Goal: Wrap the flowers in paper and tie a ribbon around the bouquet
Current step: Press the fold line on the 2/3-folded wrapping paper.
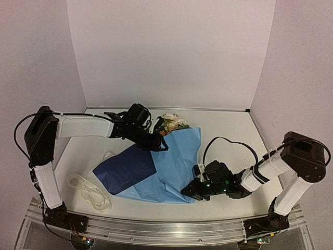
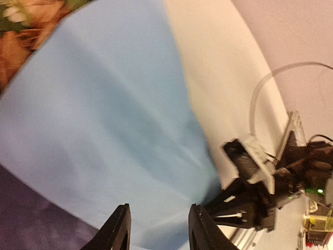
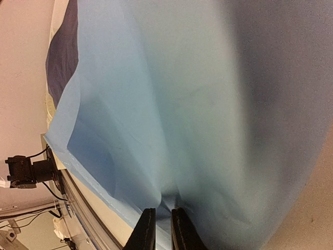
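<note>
One ribbon [image 1: 88, 191] lies in loose loops on the table [image 1: 229, 130], at eight o'clock from the one paper [image 1: 177, 156]. The paper is spread flat mid-table, its left part a darker blue. The left gripper [image 2: 158, 229] hovers over the sheet's upper middle, its jaws apart and holding nothing. One bunch of flowers [image 1: 171, 123] shows at the sheet's twelve o'clock edge. At five o'clock, the right gripper [image 3: 161, 226] pinches a fold of the paper's near edge.
</note>
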Available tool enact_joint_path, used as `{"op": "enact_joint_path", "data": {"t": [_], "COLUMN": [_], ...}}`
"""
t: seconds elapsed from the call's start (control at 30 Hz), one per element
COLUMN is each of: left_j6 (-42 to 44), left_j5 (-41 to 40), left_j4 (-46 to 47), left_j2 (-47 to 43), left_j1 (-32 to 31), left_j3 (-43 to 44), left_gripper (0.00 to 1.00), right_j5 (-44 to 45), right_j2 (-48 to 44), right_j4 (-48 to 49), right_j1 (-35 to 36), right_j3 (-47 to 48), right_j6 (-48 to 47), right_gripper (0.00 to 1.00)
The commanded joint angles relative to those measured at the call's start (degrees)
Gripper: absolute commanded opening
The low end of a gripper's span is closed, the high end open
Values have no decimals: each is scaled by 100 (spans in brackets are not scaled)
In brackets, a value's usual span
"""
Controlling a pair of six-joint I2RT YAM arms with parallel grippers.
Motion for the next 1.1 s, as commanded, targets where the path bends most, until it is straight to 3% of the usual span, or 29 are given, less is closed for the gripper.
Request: {"op": "enact_joint_path", "data": {"t": [0.0, 0.17, 0.37, 0.63, 0.8, 1.07], "left_j6": [11, -270, -682, -827, -794, -723], "left_j5": [494, 918, 1069, 231, -270, -356], "left_j4": [186, 792, 1373, 908, 489, 370], "left_j2": [1, 199, 345, 956, 986, 960], "left_j1": [-614, -954, -1037, -1053, -1065, -1062], "left_j3": [-117, -628, -1263, -1413, -1517, -1663], "left_gripper": [33, 19, 16, 10, 7, 5], "right_j5": [110, 220, 340, 520, 867, 1060], "right_j2": [184, 149, 142, 6, -248, 173], "right_j4": [-65, -65, -60, -56, -84, -109], "right_j1": [80, 84, 87, 84, 0, -559], "right_j3": [226, 182, 199, 270, 236, 431], "right_j6": [96, 164, 270, 432, 482, 605], "right_gripper": [10, 10, 11, 11, 17, 20]}}
